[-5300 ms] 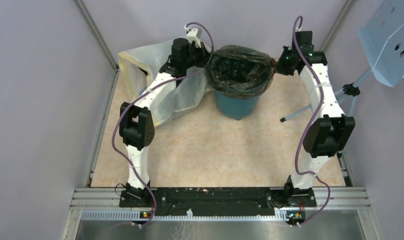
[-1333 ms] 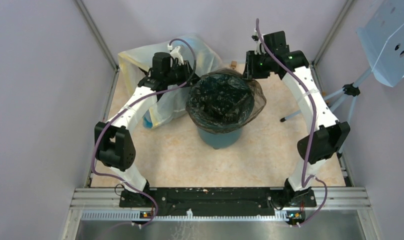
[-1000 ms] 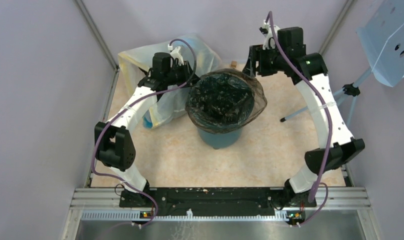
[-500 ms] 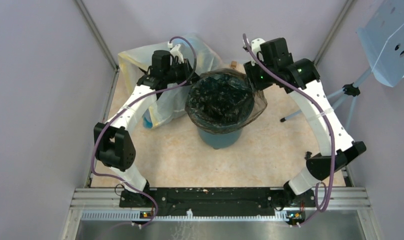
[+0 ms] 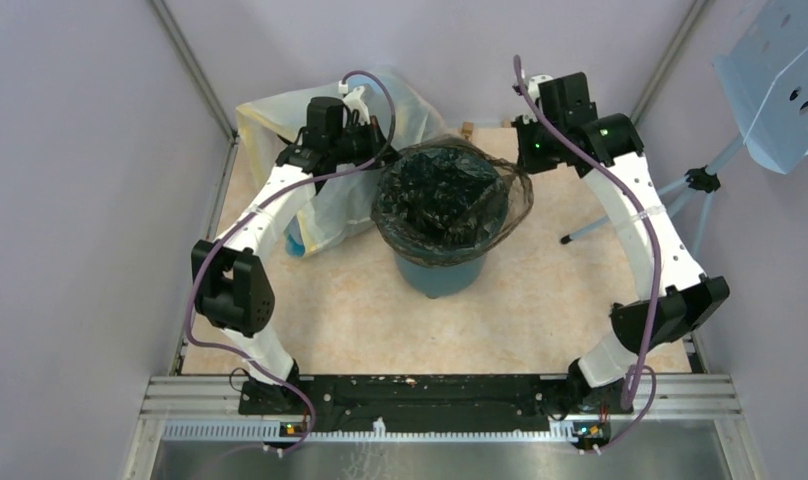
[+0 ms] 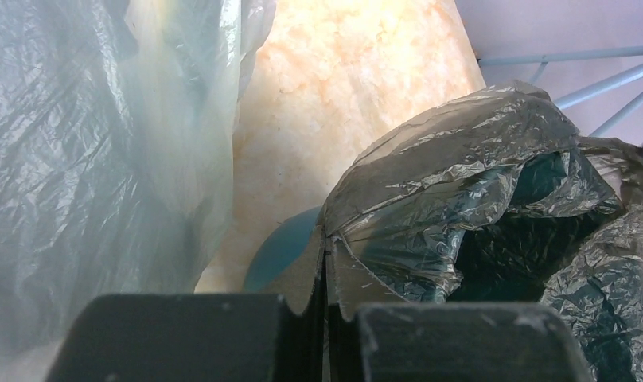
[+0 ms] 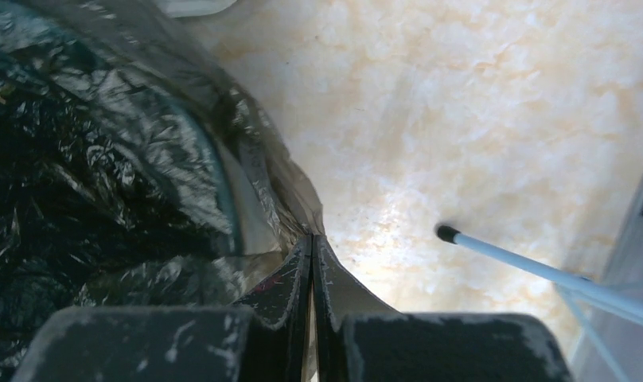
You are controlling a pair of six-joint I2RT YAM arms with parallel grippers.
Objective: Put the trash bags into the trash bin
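The black trash bag (image 5: 442,203) is spread open over the top of the teal trash bin (image 5: 440,274), its rim draped outside the bin's mouth. My left gripper (image 5: 384,150) is at the bag's far-left edge, its jaws shut on a fold of the black film (image 6: 430,191) right at the tips (image 6: 326,243); the bin's teal side (image 6: 280,248) shows below. My right gripper (image 5: 526,162) is at the bag's far-right edge, shut on the bag's edge (image 7: 278,187) at the tips (image 7: 312,240). The bag's inside (image 7: 79,175) looks dark and crumpled.
A large translucent whitish bag (image 5: 270,125) with blue contents stands at the back left, just behind my left arm, and fills the left of the left wrist view (image 6: 87,143). A tripod leg (image 5: 592,228) rests on the floor right of the bin. A blue perforated panel (image 5: 780,80) hangs at far right.
Bin and bag came toward the near side since the earliest frame. Within the last second my right gripper swung down and right, stretching the bag's right edge outward. My left gripper barely moved.
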